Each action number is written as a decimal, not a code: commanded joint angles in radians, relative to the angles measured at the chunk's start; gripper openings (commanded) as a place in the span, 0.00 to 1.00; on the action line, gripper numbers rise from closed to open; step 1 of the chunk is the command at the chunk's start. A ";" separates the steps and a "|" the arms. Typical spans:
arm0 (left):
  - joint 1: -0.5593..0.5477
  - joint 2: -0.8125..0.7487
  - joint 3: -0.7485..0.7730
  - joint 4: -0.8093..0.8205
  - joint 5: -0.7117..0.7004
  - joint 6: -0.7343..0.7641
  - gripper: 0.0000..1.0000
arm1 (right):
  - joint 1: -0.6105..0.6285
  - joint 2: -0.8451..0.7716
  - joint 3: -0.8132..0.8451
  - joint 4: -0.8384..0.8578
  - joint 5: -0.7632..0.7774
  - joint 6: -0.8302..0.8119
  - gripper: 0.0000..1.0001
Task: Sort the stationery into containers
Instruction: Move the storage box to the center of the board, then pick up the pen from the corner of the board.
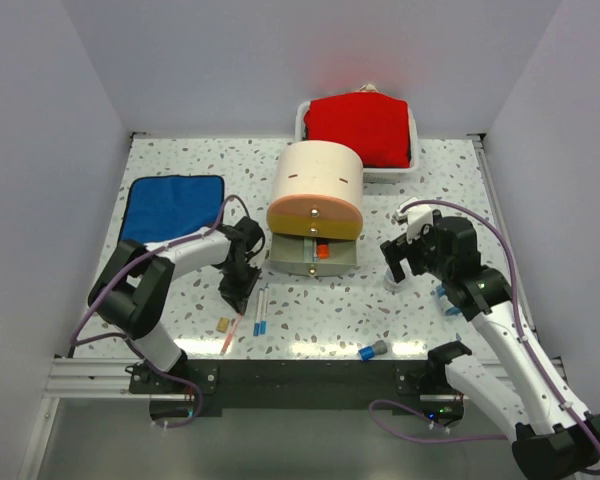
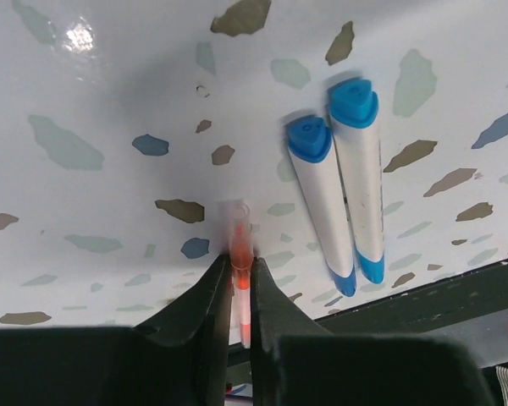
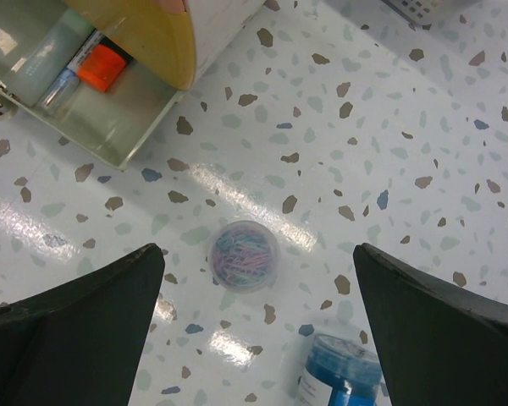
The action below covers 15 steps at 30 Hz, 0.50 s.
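Pinching the orange pen (image 2: pixel 240 241) ready for a lift.
Gripping near one end with the left gripper (image 2: pixel 240 288), jaws almost together on the thin barrel, pen lying on the table (image 2: pixel 110 101) just beside two blue pens (image 2: pixel 339 194); calling for a firm hold and a straight lift (no nudging those neighbours) before heading to the open drawer (image 1: pixel 310 258). Hovering the right gripper (image 3: pixel 258 249) over the clip cup (image 3: pixel 243 254), jaws spread wide, holding nothing.
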 commanded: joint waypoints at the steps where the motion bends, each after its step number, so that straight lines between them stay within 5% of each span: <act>1: -0.007 0.023 0.007 0.123 0.023 -0.010 0.02 | -0.001 -0.014 -0.004 0.002 0.003 0.005 0.99; 8: 0.016 -0.076 0.049 0.047 -0.007 -0.016 0.00 | -0.001 -0.002 0.016 0.025 0.003 -0.003 0.99; 15: 0.051 -0.173 0.316 -0.026 0.008 0.089 0.00 | -0.001 0.002 0.033 0.033 0.018 -0.016 0.99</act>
